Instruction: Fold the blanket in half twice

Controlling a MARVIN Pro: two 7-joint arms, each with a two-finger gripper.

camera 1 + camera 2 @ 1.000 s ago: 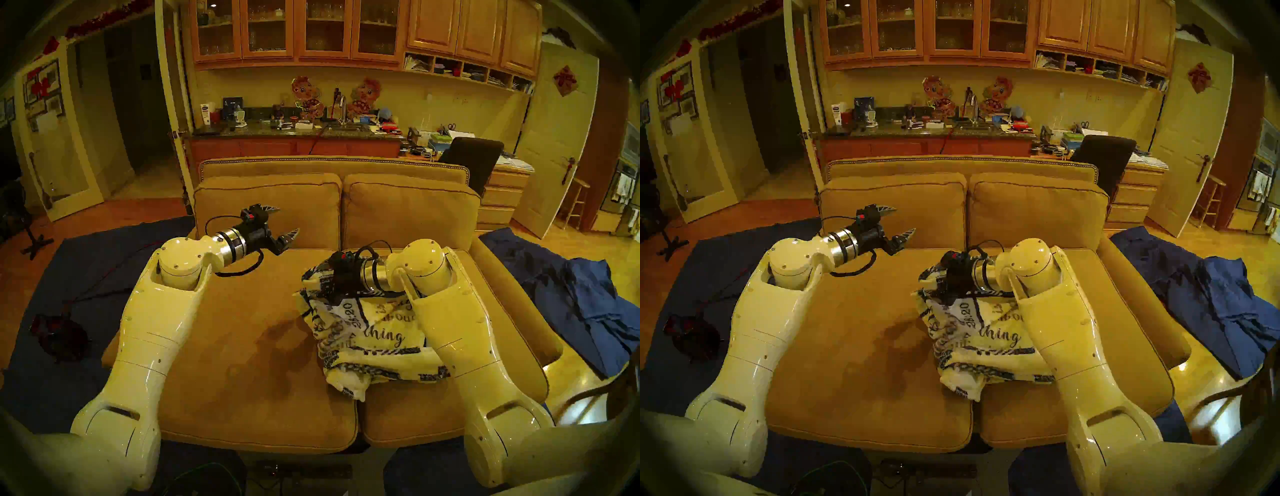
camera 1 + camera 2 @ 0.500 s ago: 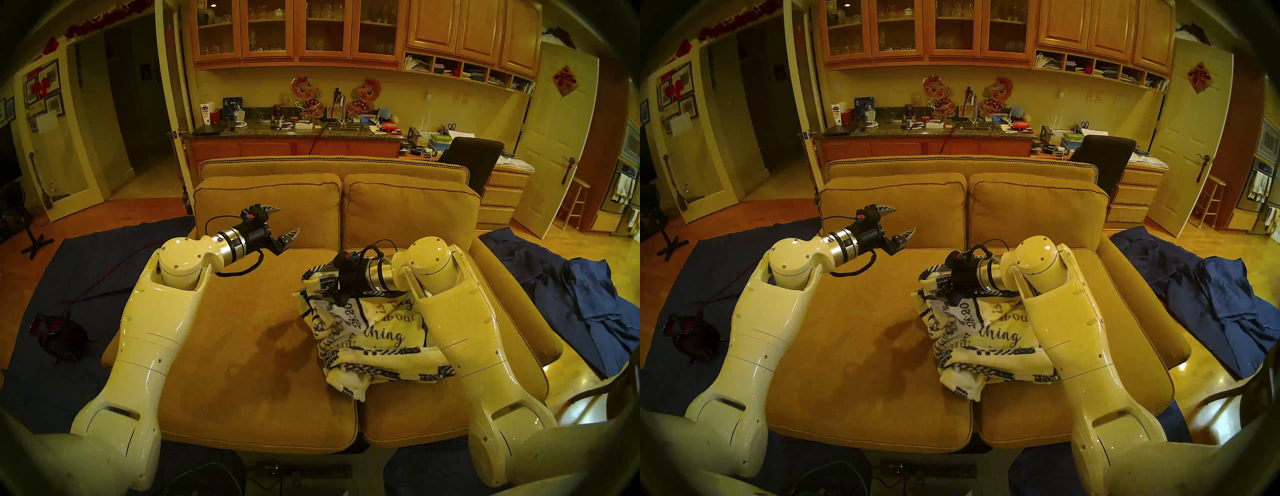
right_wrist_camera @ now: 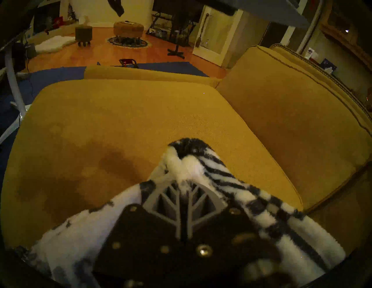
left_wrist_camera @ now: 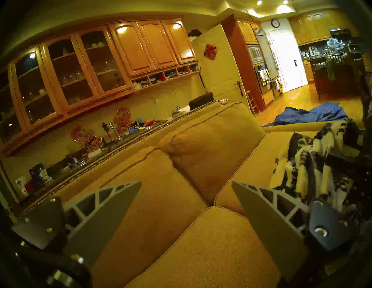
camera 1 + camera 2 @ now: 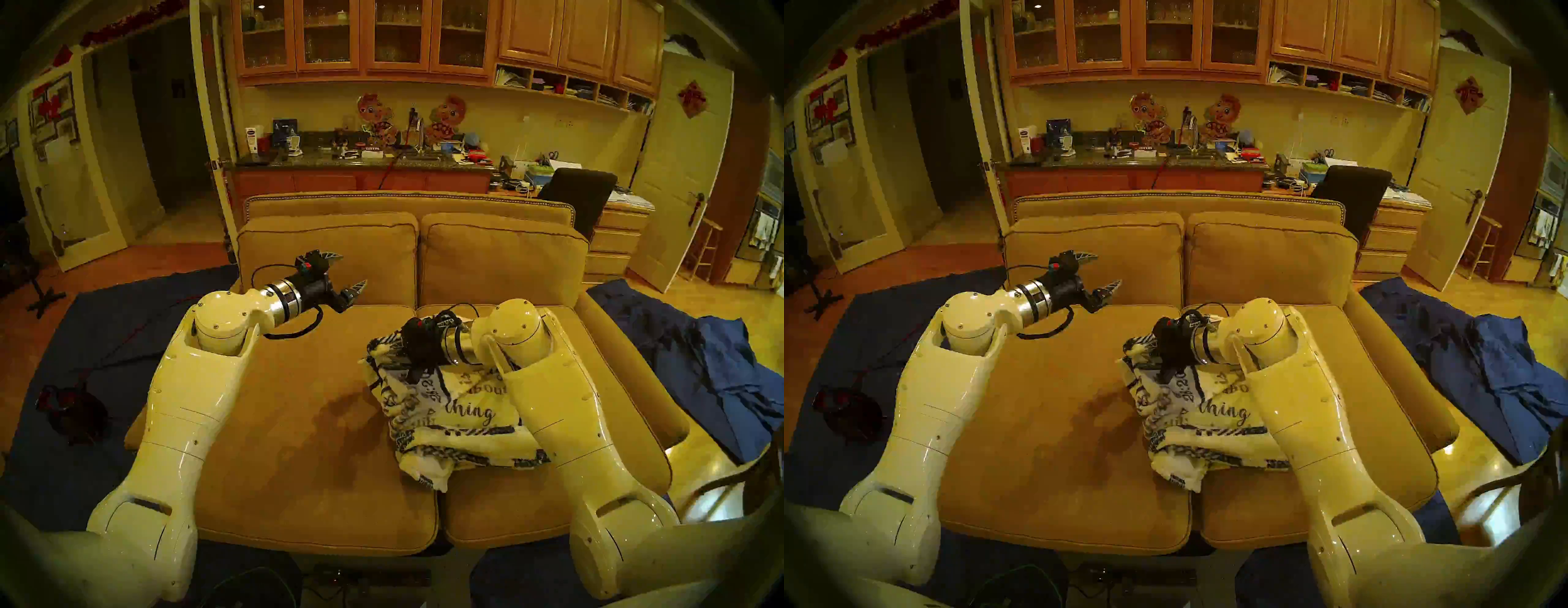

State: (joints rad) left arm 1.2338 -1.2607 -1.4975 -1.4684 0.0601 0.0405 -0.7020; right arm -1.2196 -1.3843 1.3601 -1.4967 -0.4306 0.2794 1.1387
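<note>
The blanket (image 5: 458, 424), cream and navy with script text, lies crumpled on the sofa's right seat cushion (image 5: 509, 509). My right gripper (image 5: 413, 373) points down at its far left edge. In the right wrist view the right gripper (image 3: 184, 181) is shut on a raised fold of the blanket (image 3: 201, 167), with plush pinched between its fingers. My left gripper (image 5: 353, 268) hangs open and empty above the back of the left cushion, well apart from the blanket. The left wrist view shows the left gripper (image 4: 186, 182) with its jaws spread and the blanket (image 4: 314, 160) off to the right.
The tan sofa (image 5: 297, 424) has two seat cushions and two back cushions (image 5: 326, 259). Dark blue cloths lie on the floor at the right (image 5: 700, 365) and left (image 5: 85, 339). A red cable bundle (image 5: 72, 407) sits on the left cloth.
My right gripper has closed on the blanket's far left edge, and its wrist has shifted slightly left and down. The fold there has bunched up. The left arm has not moved.
</note>
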